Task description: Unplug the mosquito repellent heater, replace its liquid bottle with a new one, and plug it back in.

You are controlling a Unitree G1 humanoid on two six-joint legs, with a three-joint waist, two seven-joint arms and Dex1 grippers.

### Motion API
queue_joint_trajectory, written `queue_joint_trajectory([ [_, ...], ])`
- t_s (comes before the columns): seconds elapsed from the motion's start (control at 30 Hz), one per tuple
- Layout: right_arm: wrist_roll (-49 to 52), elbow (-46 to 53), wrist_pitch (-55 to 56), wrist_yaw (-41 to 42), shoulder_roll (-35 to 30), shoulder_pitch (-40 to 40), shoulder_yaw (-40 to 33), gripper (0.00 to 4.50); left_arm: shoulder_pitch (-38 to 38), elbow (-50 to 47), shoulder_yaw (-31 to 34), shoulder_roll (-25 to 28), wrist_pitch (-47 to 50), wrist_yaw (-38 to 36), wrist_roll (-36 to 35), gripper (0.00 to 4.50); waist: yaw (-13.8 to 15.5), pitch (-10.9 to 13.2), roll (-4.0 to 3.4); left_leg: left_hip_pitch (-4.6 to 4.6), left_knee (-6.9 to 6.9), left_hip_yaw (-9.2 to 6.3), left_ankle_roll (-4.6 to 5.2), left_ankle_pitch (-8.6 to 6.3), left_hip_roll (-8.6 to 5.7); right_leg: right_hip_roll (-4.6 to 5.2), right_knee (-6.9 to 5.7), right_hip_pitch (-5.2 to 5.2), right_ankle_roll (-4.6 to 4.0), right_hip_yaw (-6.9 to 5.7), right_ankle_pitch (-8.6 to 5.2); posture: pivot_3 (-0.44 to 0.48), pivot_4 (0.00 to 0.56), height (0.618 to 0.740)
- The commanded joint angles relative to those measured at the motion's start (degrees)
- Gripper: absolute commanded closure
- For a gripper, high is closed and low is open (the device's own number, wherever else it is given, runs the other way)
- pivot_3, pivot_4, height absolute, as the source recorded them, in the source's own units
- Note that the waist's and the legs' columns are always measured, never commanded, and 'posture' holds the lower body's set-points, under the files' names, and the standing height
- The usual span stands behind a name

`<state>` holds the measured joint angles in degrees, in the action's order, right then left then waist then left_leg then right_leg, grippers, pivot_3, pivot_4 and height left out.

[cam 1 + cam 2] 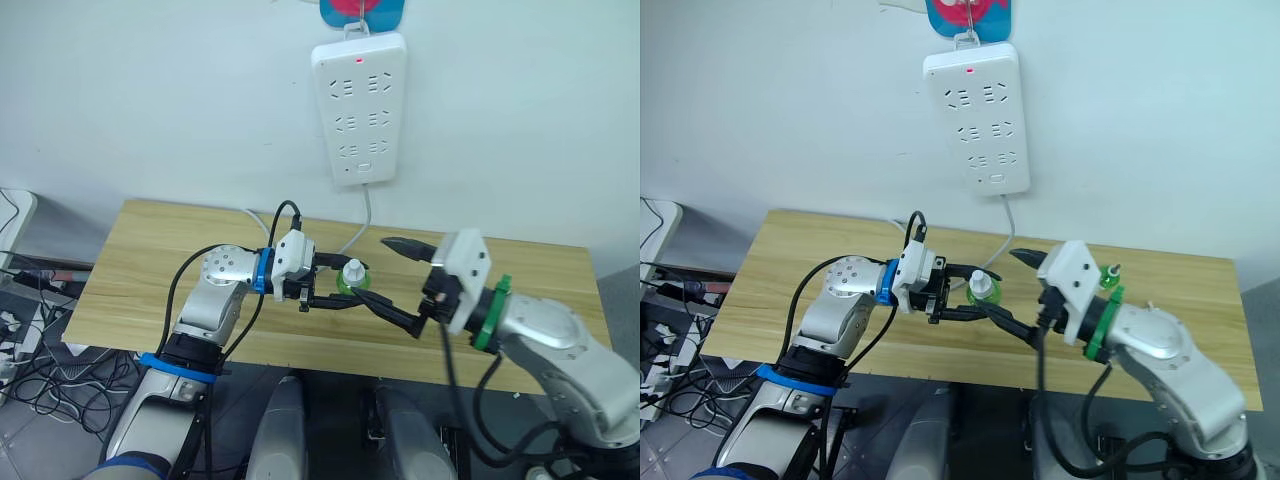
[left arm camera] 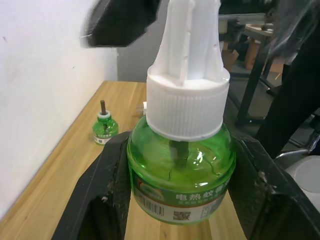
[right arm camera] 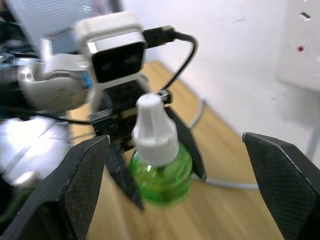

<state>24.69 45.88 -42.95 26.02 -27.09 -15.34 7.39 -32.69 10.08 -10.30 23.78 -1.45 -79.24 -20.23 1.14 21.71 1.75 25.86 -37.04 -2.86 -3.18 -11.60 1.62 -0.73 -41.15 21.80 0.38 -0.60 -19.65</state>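
Note:
A green liquid bottle (image 2: 180,170) with a ribbed white cap (image 3: 150,130) is held upright above the table's middle. My left gripper (image 1: 343,289) is shut on its green body, one black finger (image 2: 95,200) on each side. My right gripper (image 1: 372,268) faces it from the right and is wide open. Its fingers (image 3: 80,190) stand apart on either side of the bottle without touching it. A second small green bottle (image 2: 105,127) with a bare dark wick stands on the table near the wall. The mosquito repellent heater is mostly hidden from view.
A long white power strip (image 1: 358,105) with a red light hangs on the wall above the wooden table (image 1: 140,270). Its grey cable (image 1: 362,225) drops to the table's back edge. Cables and boxes lie on the floor at the left (image 1: 25,330).

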Motion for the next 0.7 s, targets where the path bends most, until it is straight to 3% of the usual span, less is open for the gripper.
queue_joint_trajectory([
  [0.03, -4.5, 0.5, 2.0, -3.8, 1.8, -2.2, 4.0, 0.03, -0.6, -0.3, 0.1, -0.7, -0.9, 0.1, -0.4, 2.23, 0.0, 0.0, 0.0, 0.01, 0.01, -0.03, 0.0, 0.0, 0.0, 0.0, 0.0, 0.0, 0.0, -0.02, 0.0, 0.075, 0.349, 0.74],
  [0.33, -8.2, -2.2, 3.2, -5.3, 4.8, -3.2, 7.4, 0.03, -0.8, -0.4, -0.1, -1.2, -0.6, -0.3, -0.5, 2.23, 0.0, 0.0, 0.0, 0.03, 0.06, -0.06, 0.0, 0.0, 0.0, 0.0, 0.06, 0.0, 0.0, -0.06, 0.0, 0.072, 0.349, 0.74],
  [0.7, -6.4, -0.3, 3.4, -2.7, 1.4, 1.1, 1.0, 0.03, -0.9, 0.0, 0.0, -0.9, -0.5, -0.7, -0.6, 2.23, 0.0, 0.0, 0.0, 0.02, 0.05, -0.06, 0.0, 0.0, 0.01, 0.0, 0.04, 0.0, 0.0, -0.06, 0.0, 0.069, 0.352, 0.74],
])
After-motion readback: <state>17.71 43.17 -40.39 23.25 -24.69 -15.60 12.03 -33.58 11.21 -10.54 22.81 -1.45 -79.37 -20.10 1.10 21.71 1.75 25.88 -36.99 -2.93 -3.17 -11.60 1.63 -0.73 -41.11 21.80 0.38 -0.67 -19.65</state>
